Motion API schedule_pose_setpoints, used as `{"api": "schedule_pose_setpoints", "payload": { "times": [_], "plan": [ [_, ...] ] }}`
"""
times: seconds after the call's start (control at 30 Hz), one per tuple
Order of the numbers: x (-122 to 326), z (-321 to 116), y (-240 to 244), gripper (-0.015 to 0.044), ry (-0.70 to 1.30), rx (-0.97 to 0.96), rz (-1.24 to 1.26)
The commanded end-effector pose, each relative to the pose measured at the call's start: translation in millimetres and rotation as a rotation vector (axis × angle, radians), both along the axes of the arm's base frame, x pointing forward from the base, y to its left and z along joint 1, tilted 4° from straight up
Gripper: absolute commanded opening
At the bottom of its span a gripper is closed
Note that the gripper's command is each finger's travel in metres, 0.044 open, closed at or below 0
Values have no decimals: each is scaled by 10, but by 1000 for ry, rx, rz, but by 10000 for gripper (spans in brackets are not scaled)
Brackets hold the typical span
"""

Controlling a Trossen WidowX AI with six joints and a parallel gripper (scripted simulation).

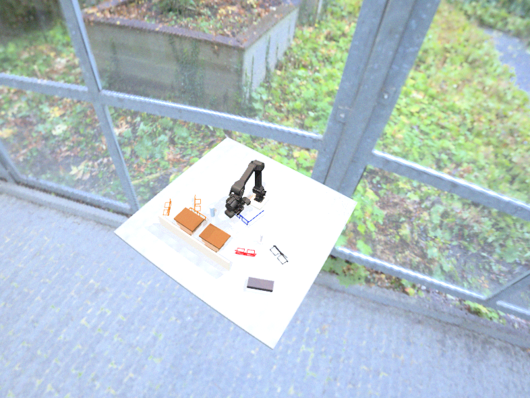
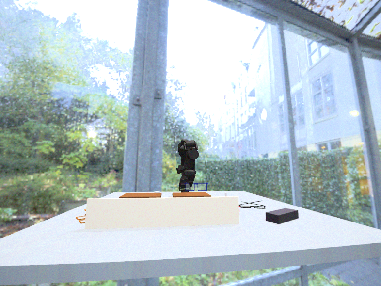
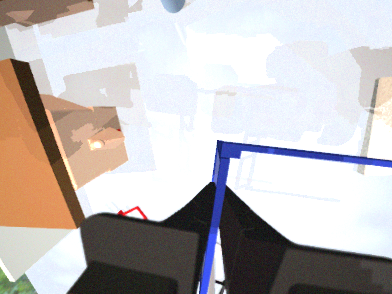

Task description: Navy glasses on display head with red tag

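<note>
The navy glasses show as a bright blue frame, held off the table. My gripper is shut on their front frame. In the wrist view one temple runs off to the right from the frame's corner. The head with the red tag has a flat orange-brown top and stands left of the glasses in the wrist view; a speck of its red tag shows. The glasses are apart from it. The other head stands beside it.
A cream wall runs along the heads. Red glasses, black glasses and a dark case lie on the table. A blue-grey cylinder and orange glasses are near the other head.
</note>
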State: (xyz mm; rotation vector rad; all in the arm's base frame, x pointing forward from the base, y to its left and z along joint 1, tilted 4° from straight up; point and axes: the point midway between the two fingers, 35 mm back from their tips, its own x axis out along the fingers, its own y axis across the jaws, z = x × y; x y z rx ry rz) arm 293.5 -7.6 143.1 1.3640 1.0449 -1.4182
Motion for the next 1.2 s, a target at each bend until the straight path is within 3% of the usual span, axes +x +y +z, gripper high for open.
{"api": "schedule_pose_setpoints", "payload": {
  "times": [0.0, 1.17],
  "plan": [
    [-5, 20, -53, 0, -1, 23, 77],
    [-91, 192, -670, 0, -147, 134, 994]
  ]
}}
